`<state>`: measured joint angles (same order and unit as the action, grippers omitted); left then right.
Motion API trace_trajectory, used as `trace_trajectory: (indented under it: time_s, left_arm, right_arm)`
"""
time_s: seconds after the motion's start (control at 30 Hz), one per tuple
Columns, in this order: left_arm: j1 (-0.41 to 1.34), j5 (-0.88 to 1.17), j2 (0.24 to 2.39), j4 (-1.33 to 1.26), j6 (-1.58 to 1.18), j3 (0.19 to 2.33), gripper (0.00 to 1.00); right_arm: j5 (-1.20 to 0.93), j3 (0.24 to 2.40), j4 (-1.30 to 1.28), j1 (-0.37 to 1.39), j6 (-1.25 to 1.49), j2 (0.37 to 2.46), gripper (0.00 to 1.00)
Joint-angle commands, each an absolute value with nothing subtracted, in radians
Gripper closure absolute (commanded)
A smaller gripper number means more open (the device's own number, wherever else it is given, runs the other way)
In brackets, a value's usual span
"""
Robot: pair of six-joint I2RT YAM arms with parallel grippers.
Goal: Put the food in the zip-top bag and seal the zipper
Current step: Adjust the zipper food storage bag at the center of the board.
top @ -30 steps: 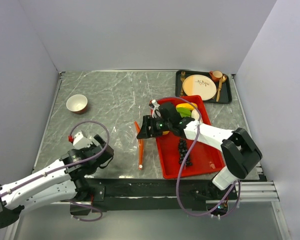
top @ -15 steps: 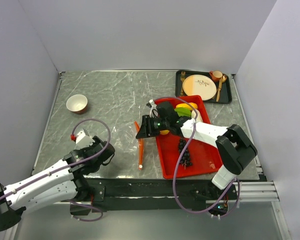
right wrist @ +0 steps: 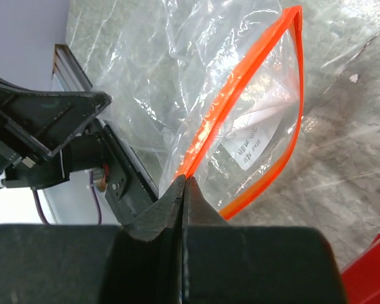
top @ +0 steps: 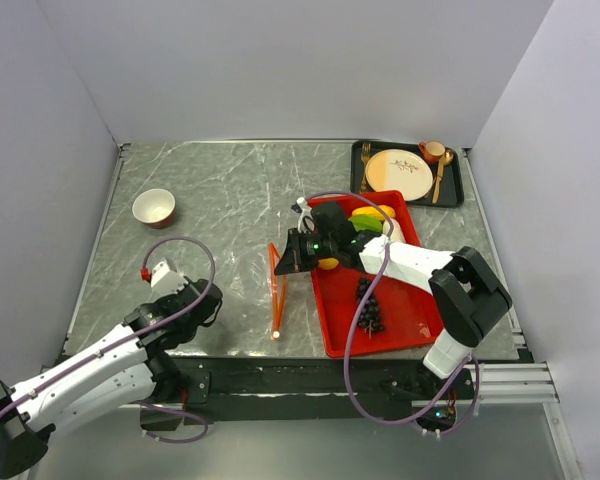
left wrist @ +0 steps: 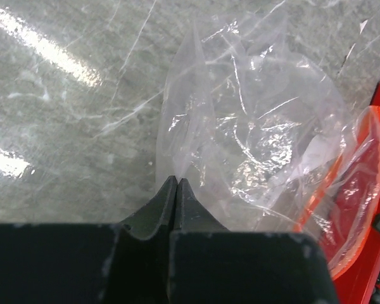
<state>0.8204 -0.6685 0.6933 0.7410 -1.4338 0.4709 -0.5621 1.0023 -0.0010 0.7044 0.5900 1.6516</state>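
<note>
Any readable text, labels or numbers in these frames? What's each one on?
White label showing through the zip-top bag: a few printed lines, too small and blurred to read.
Cream plate: brown sprig motif only, no lettering.
Nothing else carries text.

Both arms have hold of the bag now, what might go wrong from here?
1. The left jaws pinch only a thin fold of the bag at their tips; the slick film may slip out.
2. The right jaws grip the zipper at the mouth's edge; a tug could twist or collapse the opening.
3. Both arms are holding, so neither is free to fetch the food from the red tray.
</note>
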Motion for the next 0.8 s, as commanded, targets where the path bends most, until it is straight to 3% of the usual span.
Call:
trace_trajectory:
  time_s: [0.0, 0.07, 0.1, 0.17, 0.2, 0.57, 0.73, 0.77]
  left_arm:
    - [0.816, -0.641, 0.644, 0.732, -1.428, 0.445, 0.99]
    - [0.816, -0.647, 0.623, 0.738, -1.436, 0.442, 0.99]
    - [0.816, -0.647, 0.620, 0.739, -1.434, 0.442, 0.99]
    - [0.816, -0.647, 0.621, 0.742, -1.436, 0.443, 0.99]
    - [0.818, -0.647, 0.623, 0.742, -1.436, 0.446, 0.99]
    - [0.816, -0.635, 0.646, 0.712, -1.431, 0.431, 0.99]
    - [0.816, -0.630, 0.638, 0.712, -1.436, 0.423, 0.99]
    - [0.818, -0.630, 0.637, 0.713, -1.439, 0.420, 0.99]
  right_arm:
    - [-0.543, 1.063, 0.008, 0.704, 0.587, 1.646, 0.99]
    - [-0.571, 1.063, 0.024, 0.704, 0.595, 1.649, 0.68]
    - [-0.580, 1.048, 0.038, 0.703, 0.607, 1.646, 0.58]
    - [-0.588, 1.026, 0.067, 0.703, 0.623, 1.632, 0.45]
    - [-0.589, 1.008, 0.074, 0.703, 0.632, 1.628, 0.44]
    - [-0.644, 0.924, 0.156, 0.715, 0.681, 1.644, 0.54]
    - [-0.635, 0.939, 0.146, 0.715, 0.672, 1.654, 0.77]
    - [-0.629, 0.949, 0.135, 0.716, 0.667, 1.654, 0.86]
